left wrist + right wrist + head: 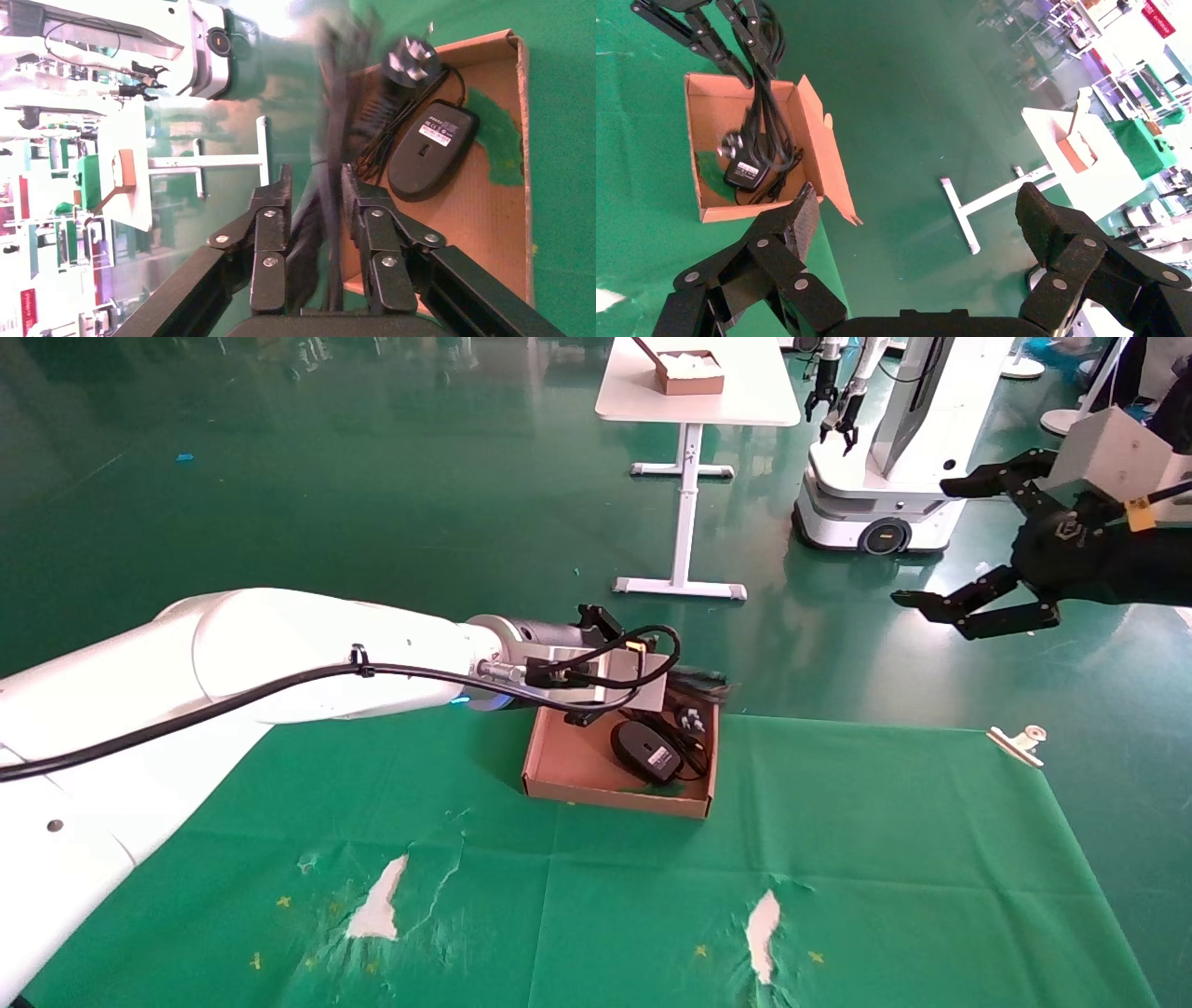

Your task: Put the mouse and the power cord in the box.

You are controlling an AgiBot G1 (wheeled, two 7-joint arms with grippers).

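- We see the box [582,770] sitting near the far edge of the surface [838,859], its far side level with that edge, so beyond it there is only the green floor.
- The mouse [646,750] lies inside the box, label up, in the right half, with its thin cable bunched beside it toward the far wall.
- Our left end effector [316,210] hovers above the box's far wall, its fingers opening to let go of the power cord [336,133] (the cord runs straight between the two pads in the left wrist view).
- The cord's looped strands drop from that hand into the box, and its chunky plug [412,57] sits just beside the mouse, close to the far right corner.
- One box flap [828,168] splays outward over the surface edge on the far side.
- Our right end effector [968,547] is held high and well off to the right, beyond the surface, fingers spread wide with nothing between them.
- Open room: the whole near half of the surface and its right side lie bare of objects, save worn white patches [380,901] in the cloth and a small clip [1017,744] at the far right corner.
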